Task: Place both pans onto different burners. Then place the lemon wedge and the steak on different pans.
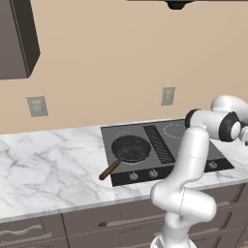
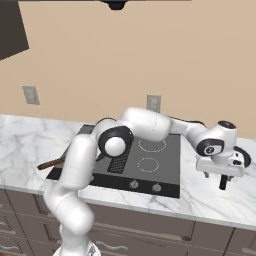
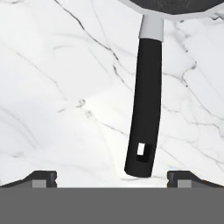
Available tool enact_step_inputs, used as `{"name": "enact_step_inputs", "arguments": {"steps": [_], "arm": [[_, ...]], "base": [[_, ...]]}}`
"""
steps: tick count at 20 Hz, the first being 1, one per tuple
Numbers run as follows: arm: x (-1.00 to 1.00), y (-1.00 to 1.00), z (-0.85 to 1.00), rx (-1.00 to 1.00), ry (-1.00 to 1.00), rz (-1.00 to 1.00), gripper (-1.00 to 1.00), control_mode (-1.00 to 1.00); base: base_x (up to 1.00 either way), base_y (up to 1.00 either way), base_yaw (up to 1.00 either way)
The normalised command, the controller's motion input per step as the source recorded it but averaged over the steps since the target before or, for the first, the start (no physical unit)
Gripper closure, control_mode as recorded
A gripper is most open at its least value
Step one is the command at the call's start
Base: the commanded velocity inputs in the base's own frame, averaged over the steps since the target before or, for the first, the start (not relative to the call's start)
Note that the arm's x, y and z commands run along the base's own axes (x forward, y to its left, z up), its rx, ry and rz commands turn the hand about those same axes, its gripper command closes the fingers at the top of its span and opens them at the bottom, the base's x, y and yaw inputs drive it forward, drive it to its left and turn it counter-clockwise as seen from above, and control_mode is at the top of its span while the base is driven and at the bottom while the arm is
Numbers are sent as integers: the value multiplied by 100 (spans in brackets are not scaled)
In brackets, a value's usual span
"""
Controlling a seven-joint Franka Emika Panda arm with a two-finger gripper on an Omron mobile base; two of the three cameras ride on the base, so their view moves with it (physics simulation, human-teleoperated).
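Observation:
The pan with the brown wooden handle [image 1: 131, 147] sits on the front-left burner of the dark cooktop [image 1: 193, 145], its handle [image 2: 50, 164] pointing off over the counter. The other pan [image 2: 244, 157] lies on the marble right of the cooktop, mostly hidden behind my hand. Its long black handle [image 3: 146, 109] runs towards me from the pan's rim [image 3: 175, 6]. My gripper [image 3: 111, 178] hovers open above the handle's end, its fingertips [image 3: 43, 177] wide apart; it also shows as the gripper [image 2: 215, 179]. Two free burners [image 2: 151, 145] lie on the right half. The lemon wedge and steak are out of view.
Small knobs [image 2: 134, 184] line the cooktop's front edge, and a black grille [image 1: 159, 144] runs down its middle. White marble counter [image 1: 48, 164] spreads left of the cooktop. Wall outlets [image 1: 168, 96] sit on the beige wall, and a dark cabinet [image 1: 17, 38] hangs at upper left.

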Motion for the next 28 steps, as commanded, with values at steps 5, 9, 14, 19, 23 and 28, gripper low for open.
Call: {"name": "enact_step_inputs", "arguments": {"steps": [5,9,14,19,23,28], "arm": [[14,-9,-1,0,1,0,-100,-100],[14,-9,-3,0,0,0,-100,-100],[10,-14,-5,0,0,0,-100,-100],[10,-12,-7,0,0,0,-100,-100],[6,-9,-13,0,0,0,-100,-100],[2,-9,-17,0,0,0,-100,-100]], "base": [[0,0,0],[0,0,0],[0,0,0],[0,0,0],[0,0,0],[0,0,0]]}}
